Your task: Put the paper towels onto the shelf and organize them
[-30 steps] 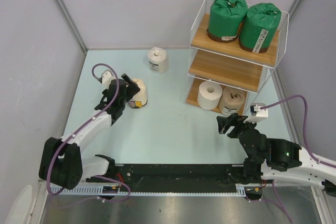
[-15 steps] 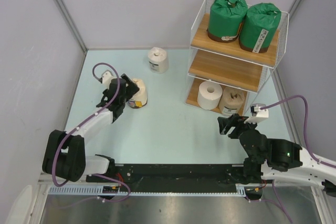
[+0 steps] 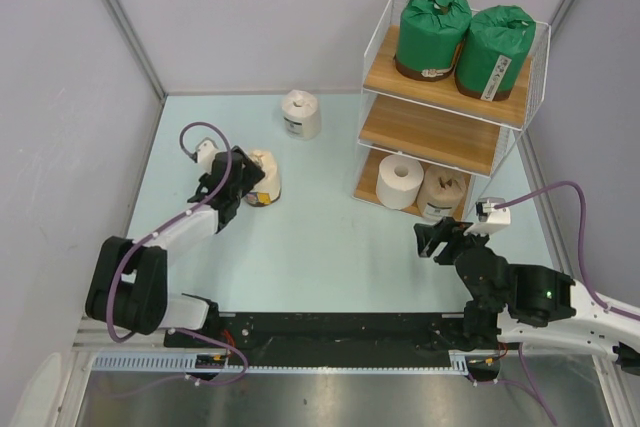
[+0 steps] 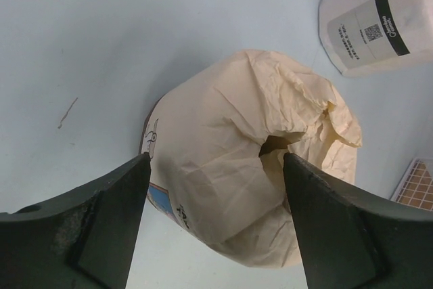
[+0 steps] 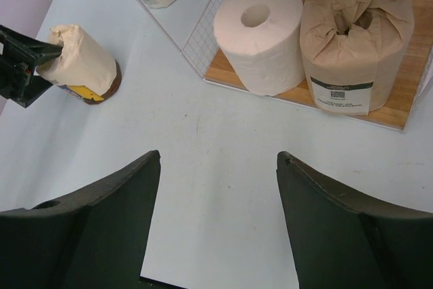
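Left gripper jaws apart astride cream roll; right gripper apart, empty. Risk: loose wrap crushes, roll slips.

The left arm is stretched forward, and the left gripper is tipped down with jaws spread wide. The right arm is folded, and the right gripper is spread wide too.

A robotics lab cell: bare grey partition walls box in a pale blue table.
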